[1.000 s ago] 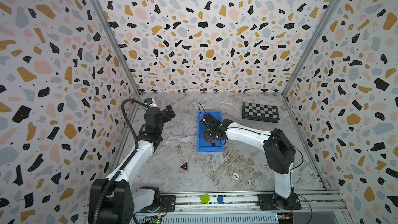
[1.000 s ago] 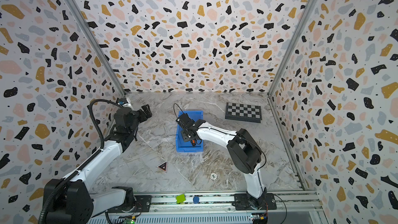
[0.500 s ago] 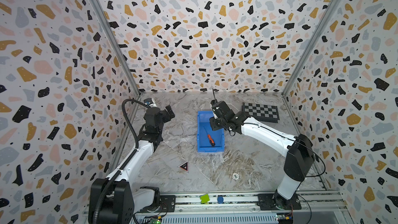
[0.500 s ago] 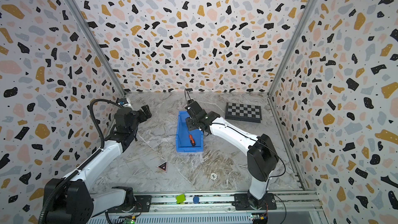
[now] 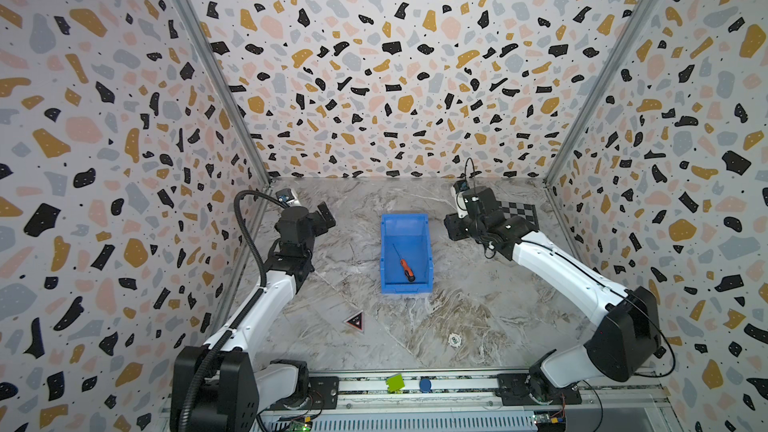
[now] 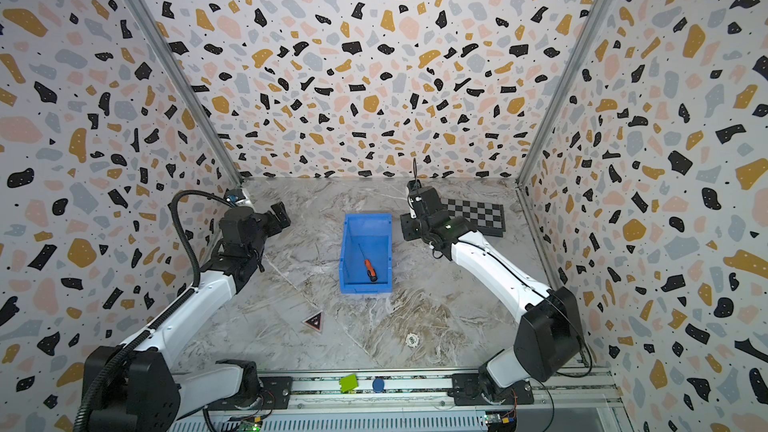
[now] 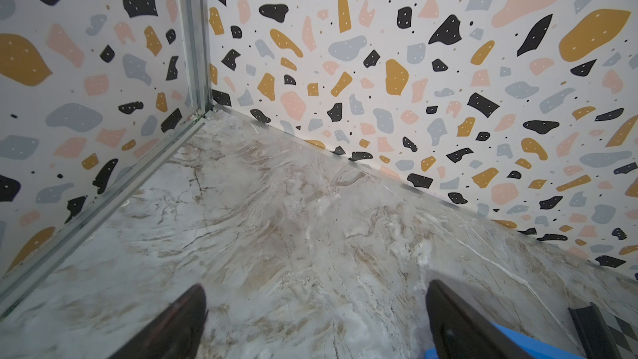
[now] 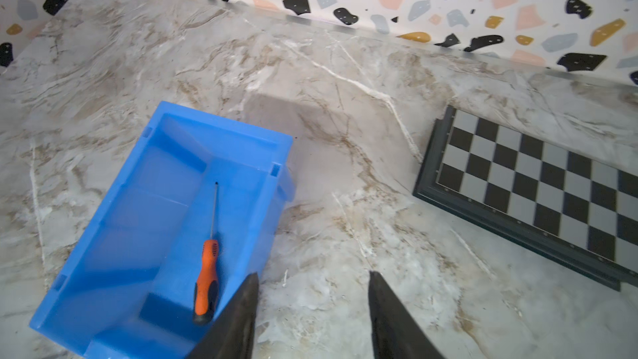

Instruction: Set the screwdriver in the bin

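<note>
The orange-handled screwdriver [image 5: 405, 268] [image 6: 369, 270] [image 8: 207, 278] lies flat on the floor of the blue bin [image 5: 405, 220] [image 6: 368, 221] [image 8: 138, 219]. Its thin shaft points toward the bin's far wall. My right gripper [image 5: 453, 228] [image 6: 409, 228] [image 8: 314, 274] hangs above the marble to the right of the bin, open, with nothing between its fingers. On the left, well away from the bin, my left gripper [image 5: 326, 214] [image 6: 280, 214] [image 7: 316, 284] is open and empty over bare marble.
A black-and-white chequered board [image 5: 519, 214] [image 6: 478, 216] [image 8: 538, 181] lies at the back right, close behind my right gripper. On the floor in front of the bin are a small triangular marker [image 5: 355, 321] and a round white disc [image 5: 455, 339]. Patterned walls close three sides.
My right gripper has let go of the screwdriver, which now lies in the bin. The gripper has risen out of the bin, moved right and opened wider. The left arm has not moved.
</note>
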